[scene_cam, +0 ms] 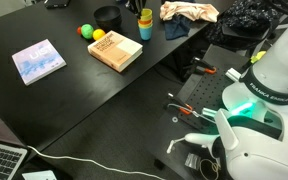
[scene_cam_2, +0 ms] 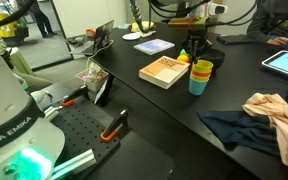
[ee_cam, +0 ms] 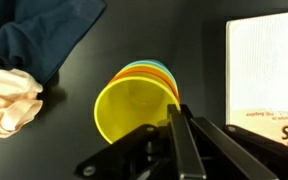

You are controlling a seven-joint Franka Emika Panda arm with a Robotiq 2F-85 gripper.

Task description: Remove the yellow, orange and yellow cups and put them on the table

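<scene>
In an exterior view I see the stack of cups standing upright on the black table, near its edge on my side. It is just beside the tan book, with the small balls on the book's other side and a dark cloth close by. In an exterior view the claw hangs directly over the stack, whose lowest piece is a blue cup. A peach cloth lies against the dark one. In the wrist view I look into the innermost yellow cup, with the orange cup showing only as a rim around it. My fingers sit close together at its rim. I cannot tell whether they pinch it.
</scene>
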